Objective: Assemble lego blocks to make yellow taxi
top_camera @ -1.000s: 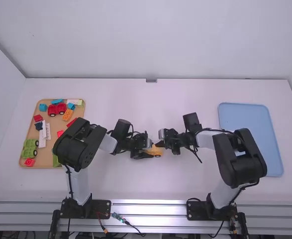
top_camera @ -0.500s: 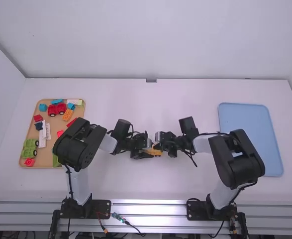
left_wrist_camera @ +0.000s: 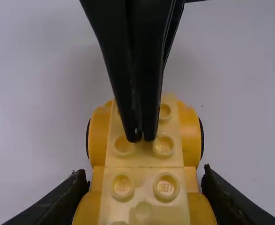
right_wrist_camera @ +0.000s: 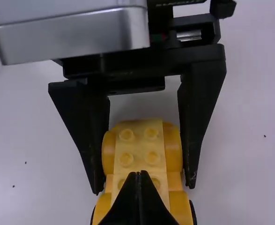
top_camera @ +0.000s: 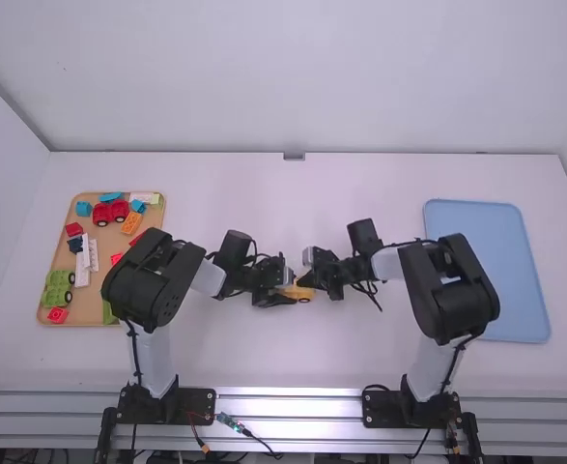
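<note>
In the high view my left gripper (top_camera: 287,290) is low at the table's middle, shut on a yellow car base (top_camera: 305,294). My right gripper (top_camera: 305,278) is right beside it. The left wrist view shows the studded top of the car base (left_wrist_camera: 144,159) between the fingers of my left gripper (left_wrist_camera: 144,185). In the right wrist view, the car base (right_wrist_camera: 139,150) has rounded yellow sides. My right gripper (right_wrist_camera: 138,174) is shut, its tips together over the studs with nothing between them. Whether they touch the studs, I cannot tell.
A tan tray (top_camera: 92,280) at the left holds a red car piece (top_camera: 110,212), a green wheeled base (top_camera: 57,289), an orange brick (top_camera: 131,223) and several other bricks. At the right lies a blue tray (top_camera: 486,251).
My right gripper has shifted a little left over the car base, and the right arm's elbow has swung left. The left arm and the car base have stayed nearly still.
</note>
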